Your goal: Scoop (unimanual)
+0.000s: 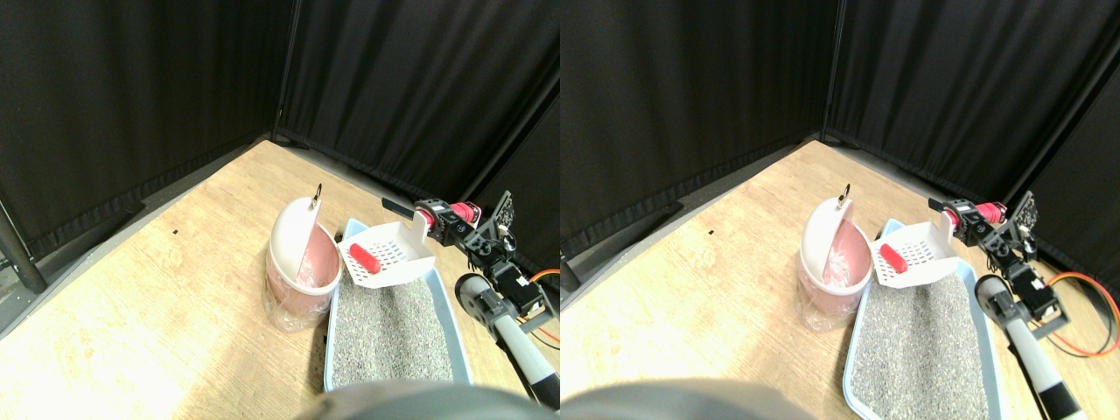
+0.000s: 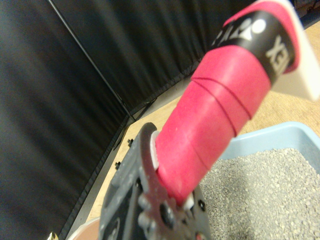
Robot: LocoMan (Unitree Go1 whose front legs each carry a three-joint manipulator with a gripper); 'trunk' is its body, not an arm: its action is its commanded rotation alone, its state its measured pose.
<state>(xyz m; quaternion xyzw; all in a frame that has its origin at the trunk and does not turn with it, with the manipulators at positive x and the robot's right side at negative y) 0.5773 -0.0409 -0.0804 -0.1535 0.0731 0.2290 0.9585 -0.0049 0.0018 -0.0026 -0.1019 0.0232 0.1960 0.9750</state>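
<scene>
A white slotted scoop [image 1: 394, 249] hangs level above the far end of the light blue litter tray [image 1: 450, 306], close to the pink bin [image 1: 302, 273]. A small red cylinder [image 1: 364, 258] lies in the scoop's bowl. My right gripper [image 1: 442, 219] is shut on the scoop's red wrapped handle [image 2: 215, 120], which fills the middle of the wrist view and runs out of the dark jaw frame. The tray is filled with grey litter [image 1: 385, 337], also seen as litter [image 2: 260, 185] under the handle.
The pink bin stands left of the tray, lined with clear plastic, its white swing lid [image 1: 291, 229] tipped up. Black curtains wall the wooden floor [image 1: 157, 289] behind and to the right. An orange cable [image 1: 549, 278] loops by my arm.
</scene>
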